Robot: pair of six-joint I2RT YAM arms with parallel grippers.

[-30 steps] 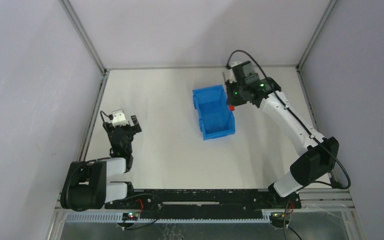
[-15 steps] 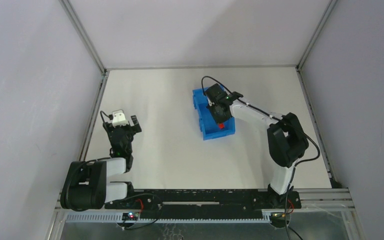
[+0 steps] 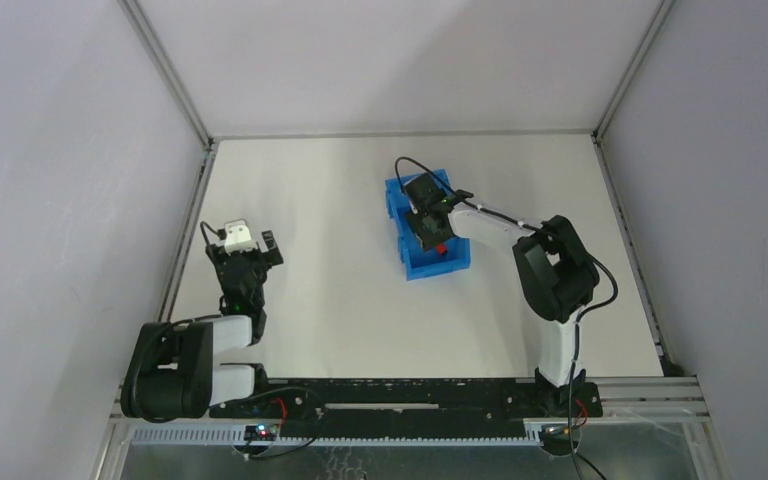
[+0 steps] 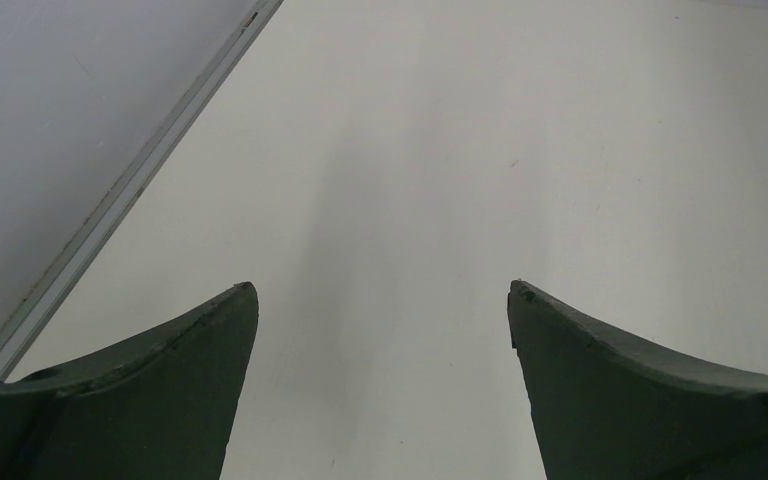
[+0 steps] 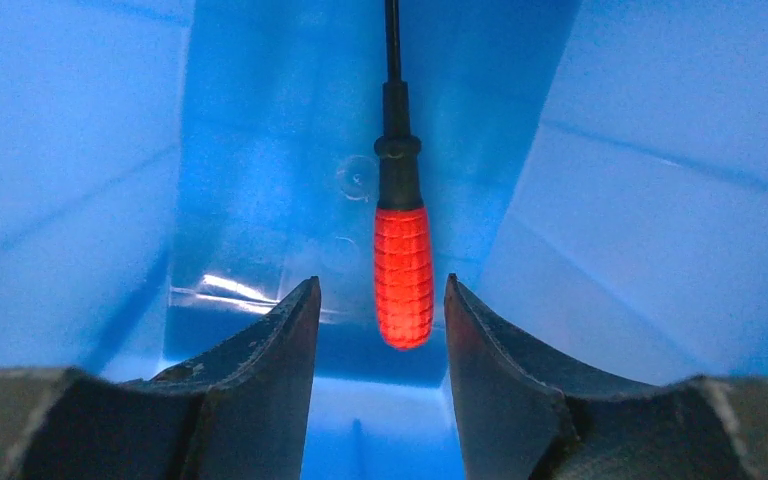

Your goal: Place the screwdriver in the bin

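Plainly, the screwdriver is inside the bin, right tool parted.

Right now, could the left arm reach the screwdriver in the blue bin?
Probably not easily. The left gripper sits far off to the left, while the screwdriver is down inside the bin, walled in, with the right gripper open directly over it, blocking the way from above.

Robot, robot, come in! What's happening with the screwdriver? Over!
Left pincer open, over the table. Right pincer open inside the bin. Screwdriver in the bin, between the fingers, not gripped. Nothing in the way.
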